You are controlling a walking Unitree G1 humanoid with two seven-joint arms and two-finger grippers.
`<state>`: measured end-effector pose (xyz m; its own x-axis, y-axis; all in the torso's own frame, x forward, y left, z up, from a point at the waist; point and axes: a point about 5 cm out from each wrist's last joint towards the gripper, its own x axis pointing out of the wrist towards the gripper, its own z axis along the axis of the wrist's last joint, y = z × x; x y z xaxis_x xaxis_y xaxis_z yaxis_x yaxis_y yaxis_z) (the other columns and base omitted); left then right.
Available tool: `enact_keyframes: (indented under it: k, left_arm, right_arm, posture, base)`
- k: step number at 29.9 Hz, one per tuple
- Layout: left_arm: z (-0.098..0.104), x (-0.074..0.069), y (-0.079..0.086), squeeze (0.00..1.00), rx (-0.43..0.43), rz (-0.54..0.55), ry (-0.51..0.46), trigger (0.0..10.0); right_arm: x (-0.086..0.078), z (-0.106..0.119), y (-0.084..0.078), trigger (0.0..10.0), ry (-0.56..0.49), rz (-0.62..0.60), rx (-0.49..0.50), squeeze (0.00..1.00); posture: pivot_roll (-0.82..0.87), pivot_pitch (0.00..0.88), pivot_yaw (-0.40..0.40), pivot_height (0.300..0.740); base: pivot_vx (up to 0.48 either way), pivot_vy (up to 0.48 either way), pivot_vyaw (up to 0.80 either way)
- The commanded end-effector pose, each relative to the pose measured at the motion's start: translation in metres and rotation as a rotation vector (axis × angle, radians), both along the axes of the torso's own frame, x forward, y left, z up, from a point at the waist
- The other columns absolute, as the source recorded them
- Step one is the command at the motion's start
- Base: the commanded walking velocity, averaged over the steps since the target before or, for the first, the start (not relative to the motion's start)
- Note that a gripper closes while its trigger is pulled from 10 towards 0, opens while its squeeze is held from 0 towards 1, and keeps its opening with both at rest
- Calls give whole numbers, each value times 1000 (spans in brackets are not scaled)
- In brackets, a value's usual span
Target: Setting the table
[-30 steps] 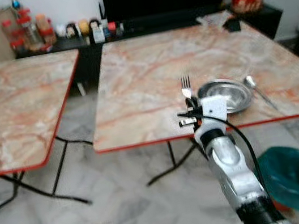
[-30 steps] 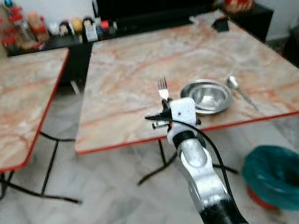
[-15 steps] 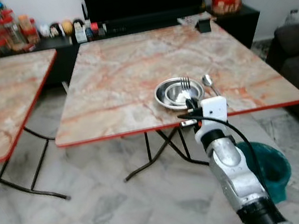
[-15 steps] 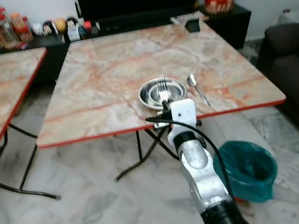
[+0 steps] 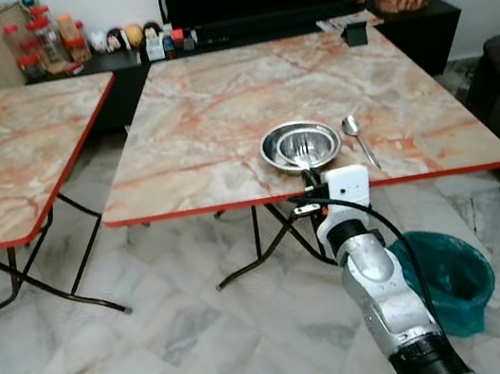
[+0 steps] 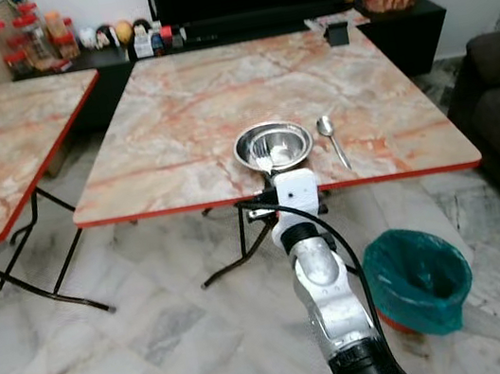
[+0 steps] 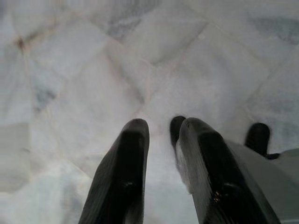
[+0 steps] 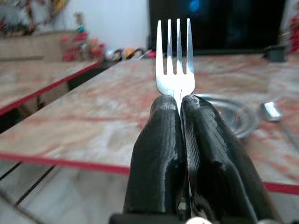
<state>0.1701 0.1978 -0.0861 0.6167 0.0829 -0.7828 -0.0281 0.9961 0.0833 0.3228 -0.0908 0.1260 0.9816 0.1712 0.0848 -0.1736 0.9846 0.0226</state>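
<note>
1. Two marble-patterned folding tables stand side by side; the left one (image 5: 4, 151) carries nothing of the task, and the right table (image 5: 217, 106) holds the place setting near its front edge.
2. Left gripper (image 7: 161, 140) hangs idle over the tiled floor, its fingers a little apart and gripping nothing.
3. Steel bowl (image 5: 300, 145) sits close to the front edge of the right table, about the middle.
4. Right gripper (image 8: 181, 105) is clamped on a fork (image 8: 175, 60), tines forward, held just short of the front edge before the bowl.
5. Spoon (image 5: 357, 138) lies just right of the bowl.
6. Judging from this, the fork is being carried in; next it needs laying flat left of the bowl.
</note>
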Motion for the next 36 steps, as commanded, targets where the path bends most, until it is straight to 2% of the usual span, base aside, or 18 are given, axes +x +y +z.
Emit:
enact_keyframes:
  k: [1,16,36]
  left_arm:
    - [1,3,-2,0,-4,0,-6,10000]
    - [-1,-1,-1,0,-4,9,1,10000]
    - [0,2,-4,0,-12,15,-8,10000]
  right_arm:
    - [2,3,-7,10000,-13,-23,-4,0]
    - [4,6,-3,10000,-8,-22,28,0]
    - [7,11,-4,10000,-28,-30,25,0]
  posture:
    - [-17,0,10,740]
    - [-10,0,9,740]
    - [-15,9,9,740]
  base:
    - [345,0,0]
    - [351,0,0]
    - [359,0,0]
